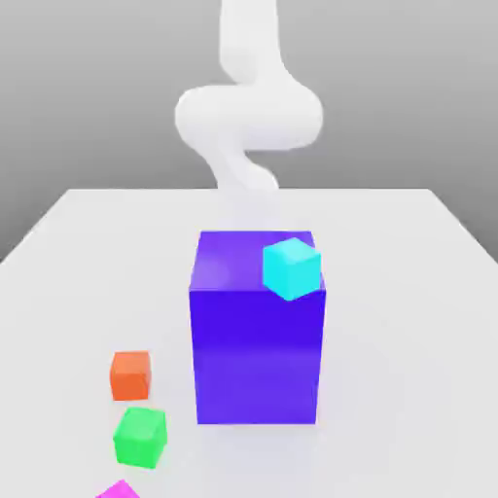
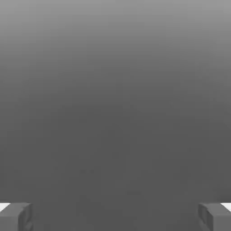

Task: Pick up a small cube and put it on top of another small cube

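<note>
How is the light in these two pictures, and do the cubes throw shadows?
Exterior view: soft even light, pale table, only faint shadows beside the purple block and orange cube; the arm looks hazy white. Hand view: a smooth grey gradient, darker lower down, behind the open gripper.

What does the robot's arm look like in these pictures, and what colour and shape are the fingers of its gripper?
In the exterior view, the smooth white robot arm has thick, rounded, tube-like segments with a soft, blurred outline; no cables or markings can be seen on it. In the hand view, the gripper has two blocky grey fingers with flat faces and a small white part at each outer upper corner.
</note>
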Available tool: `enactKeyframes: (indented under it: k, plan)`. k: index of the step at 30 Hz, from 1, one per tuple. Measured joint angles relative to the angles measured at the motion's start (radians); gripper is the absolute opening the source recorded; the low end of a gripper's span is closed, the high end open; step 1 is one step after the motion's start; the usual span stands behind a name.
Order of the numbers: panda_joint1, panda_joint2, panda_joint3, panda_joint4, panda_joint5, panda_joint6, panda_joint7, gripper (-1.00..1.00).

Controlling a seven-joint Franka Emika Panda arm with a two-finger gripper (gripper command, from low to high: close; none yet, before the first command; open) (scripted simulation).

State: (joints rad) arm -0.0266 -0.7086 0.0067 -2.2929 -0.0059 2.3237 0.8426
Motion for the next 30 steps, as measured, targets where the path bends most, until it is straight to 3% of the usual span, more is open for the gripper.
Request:
enactKeyframes:
  k: [18, 30]
  plan:
    - [-0.144, 0.659, -0.004, 0.051, -0.043, 0.171, 0.308, 0.00]
    - [-0.197, 1.092, -0.037, 0.085, 0.022, 0.288, 0.444, 0.00]
